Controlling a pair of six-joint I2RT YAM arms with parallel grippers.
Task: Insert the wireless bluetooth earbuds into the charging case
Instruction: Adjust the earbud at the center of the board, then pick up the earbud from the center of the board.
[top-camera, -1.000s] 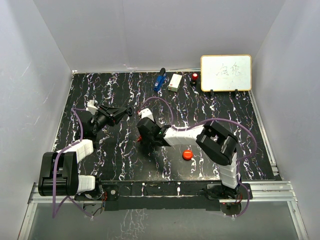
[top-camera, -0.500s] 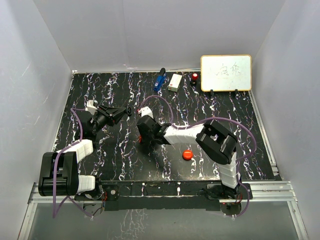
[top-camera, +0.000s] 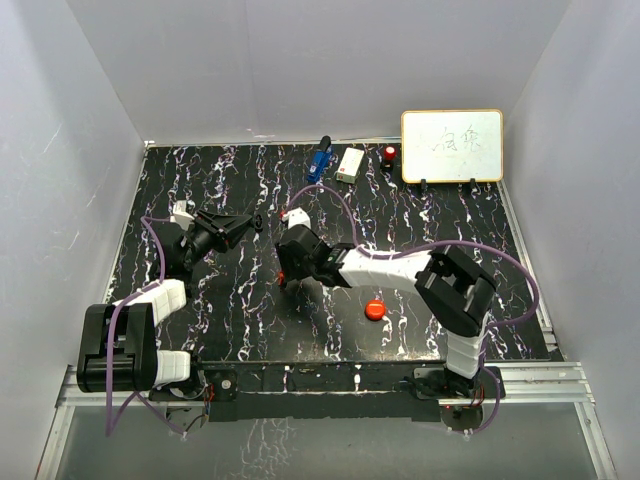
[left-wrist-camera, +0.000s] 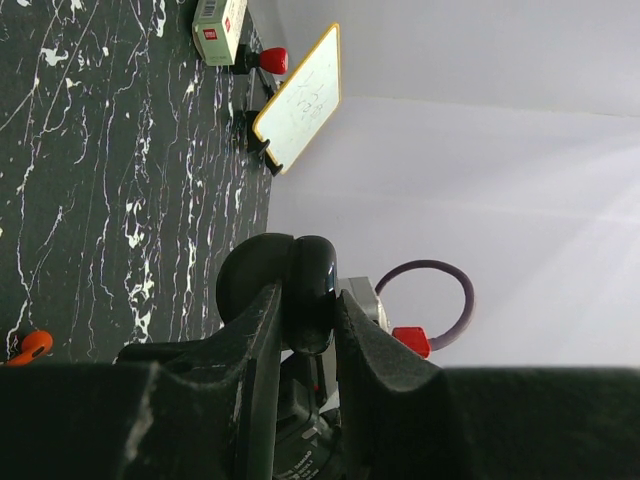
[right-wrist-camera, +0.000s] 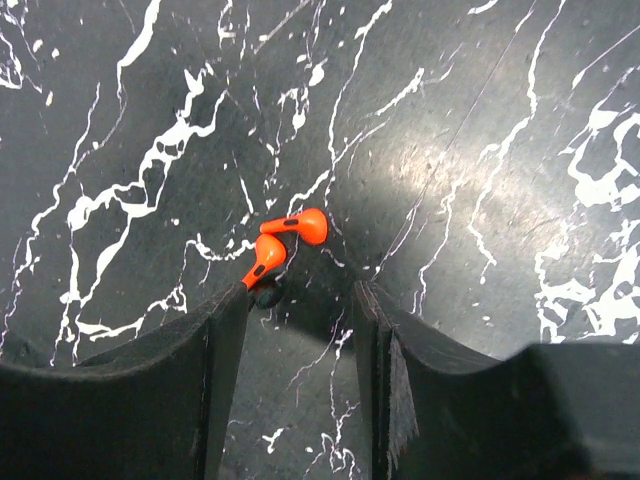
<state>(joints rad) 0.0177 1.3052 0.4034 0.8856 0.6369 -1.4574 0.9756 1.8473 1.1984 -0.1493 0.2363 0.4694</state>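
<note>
The black marbled tabletop (top-camera: 200, 180) carries everything. The left gripper (top-camera: 245, 222) hangs above the tabletop's left half with its jaws clamped on a black round disc (left-wrist-camera: 300, 275), held edge-on; it has a seam around its rim, so I judge it to be the charging case. The right gripper (right-wrist-camera: 300, 292) is down near the middle of the tabletop, jaws apart and empty. A red round puck (top-camera: 375, 309) lies by itself to the right of that gripper, well apart from the work.

The wireless bluetooth earbuds (right-wrist-camera: 300, 226), two small orange-red pieces with dark tips, lie touching each other on the tabletop just ahead of the right jaws, nearer the finger on the left of the wrist view.

The step in hand looks like picking up one earbud. Because the pair touch, the jaws should shift toward them, straddle only the nearer one, and close gently so the other is not flicked away.
</note>
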